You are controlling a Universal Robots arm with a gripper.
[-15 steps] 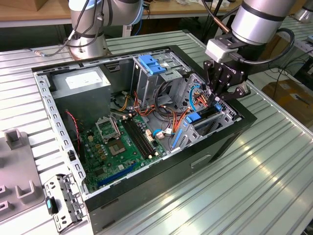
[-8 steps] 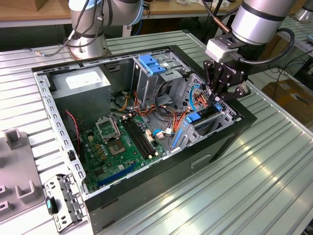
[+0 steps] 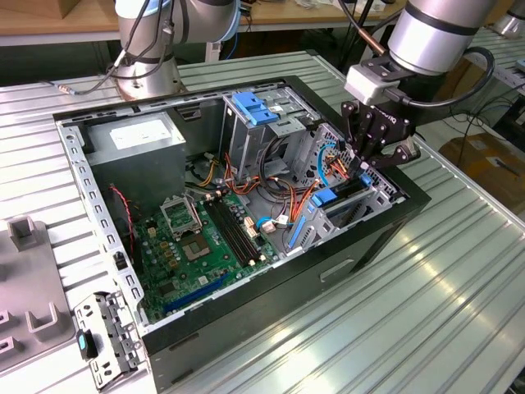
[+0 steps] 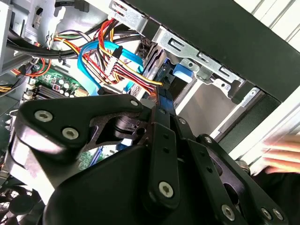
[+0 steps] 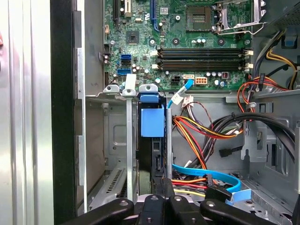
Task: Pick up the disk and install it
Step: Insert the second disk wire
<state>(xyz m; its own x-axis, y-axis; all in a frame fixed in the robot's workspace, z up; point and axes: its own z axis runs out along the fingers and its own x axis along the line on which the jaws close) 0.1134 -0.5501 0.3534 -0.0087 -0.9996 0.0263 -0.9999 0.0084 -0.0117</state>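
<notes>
The install step is under way: the end effector is reaching down into the drive bay at the front corner of the open computer case, which is lying on the ribbed table. The disk is standing on edge in a narrow bay slot, well clear of the motherboard, with its blue side rail facing outward. From the first wrist view, the black fingers appear drawn close together on the disk's near edge, so I am judging that it is not gripping the disk, though the actual contact is hidden behind the linkage. The disk looks largely seated already, so what is left is probably a straight, firm push along the slot until the rail clips in, keeping it square to the guide walls.

The exterior view is giving the overall layout: the arm hanging over the bay, the blue-handled cage beyond the bay and the grey power supply box at the far corner of the case. It is also letting me see the disk itself, just below the end effector.

The first wrist view is looking straight down the slot, showing the rail, the metal guide walls beside it, and the bundle of coloured wires just beside the bay. The second wrist view is showing the blue data cable looping near the bay, and a person's hand resting outside the case wall.
</notes>
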